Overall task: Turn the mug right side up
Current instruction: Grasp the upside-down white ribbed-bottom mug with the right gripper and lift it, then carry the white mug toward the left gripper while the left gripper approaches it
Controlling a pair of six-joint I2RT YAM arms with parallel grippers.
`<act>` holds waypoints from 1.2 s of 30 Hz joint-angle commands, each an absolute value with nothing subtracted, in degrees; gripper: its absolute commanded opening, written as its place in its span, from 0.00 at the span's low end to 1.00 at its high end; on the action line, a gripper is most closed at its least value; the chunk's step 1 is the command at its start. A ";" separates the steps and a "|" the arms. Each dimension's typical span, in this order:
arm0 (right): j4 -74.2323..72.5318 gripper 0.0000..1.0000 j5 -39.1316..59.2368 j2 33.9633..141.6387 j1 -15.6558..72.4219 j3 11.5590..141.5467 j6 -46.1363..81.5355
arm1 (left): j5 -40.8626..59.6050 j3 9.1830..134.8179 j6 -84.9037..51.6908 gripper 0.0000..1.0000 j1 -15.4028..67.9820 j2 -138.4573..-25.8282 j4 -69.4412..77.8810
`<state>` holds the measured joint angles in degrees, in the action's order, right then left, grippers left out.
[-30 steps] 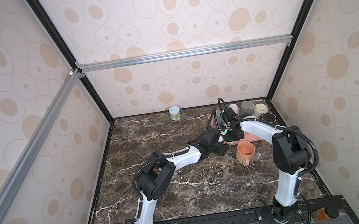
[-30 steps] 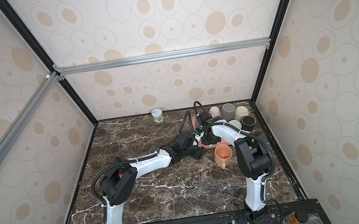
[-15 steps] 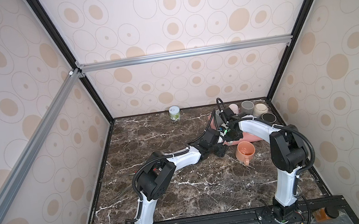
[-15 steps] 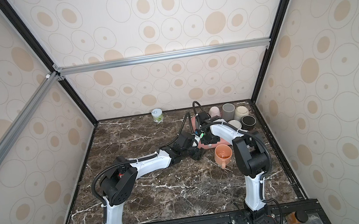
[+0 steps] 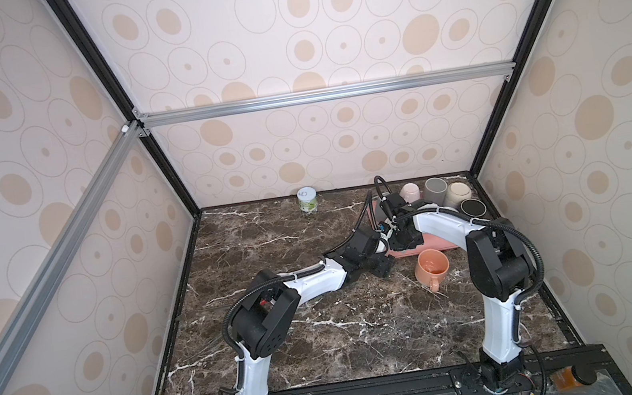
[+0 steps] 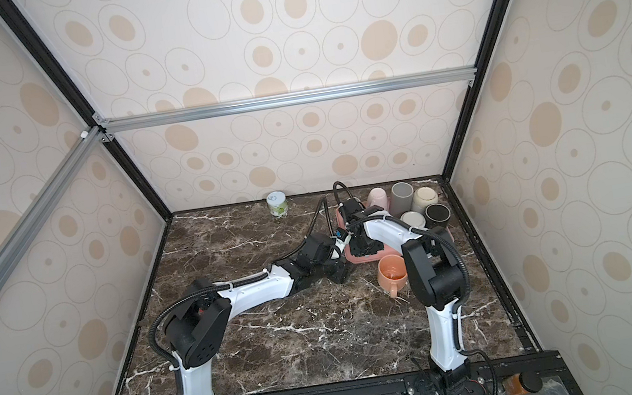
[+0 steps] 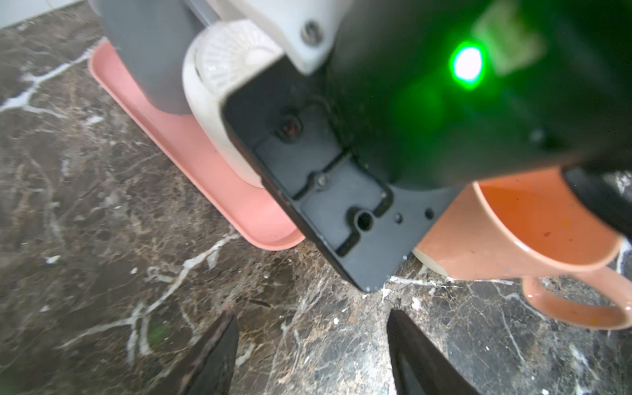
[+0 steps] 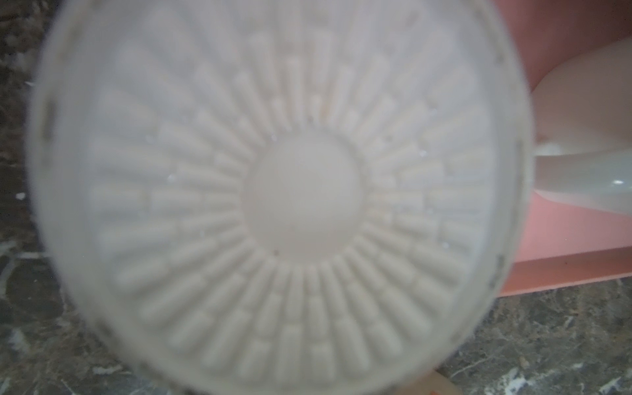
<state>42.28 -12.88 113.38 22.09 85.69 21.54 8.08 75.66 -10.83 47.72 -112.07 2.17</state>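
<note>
The mug to be righted appears to be the white mug. It sits mouth down on the pink tray, close to the tray's near corner, at about 2 o'clock from the middle of the tabletop. Its ribbed base faces up.

The right hand hangs directly over it. The right wrist view is filled almost entirely by that base, so the mug's long axis runs nearly straight along the hand's line of approach. The handle sticks out to one side over the tray. Whether the right hand is clenched or released cannot be told: its fingers are hidden in every view, and so is any contact with the mug.

The left hand lies at about 8 o'clock from the right hand, low over bare marble just off the tray's edge. Its fingers are spread, with nothing between them.

The right hand is plainly the nearer one, and the turn probably falls to it. Facing the base end-on, it would likely need a roll about a level axis.

An orange mug stands mouth up at 5 o'clock from the tray, close enough to be struck in a careless swing.
</note>
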 commanded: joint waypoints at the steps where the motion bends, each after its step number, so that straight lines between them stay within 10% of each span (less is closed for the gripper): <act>1: 44.22 0.12 -16.27 114.27 23.58 87.93 20.93 | 6.87 74.34 -10.06 0.70 47.03 -109.27 2.80; 36: 35.33 0.00 -23.43 95.07 34.52 79.98 24.28 | 6.60 58.72 -13.10 0.71 38.15 -90.04 9.12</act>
<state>39.53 -22.37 99.15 33.28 80.27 22.72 6.92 59.44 -12.25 39.59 -93.03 7.84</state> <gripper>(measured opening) 0.189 0.713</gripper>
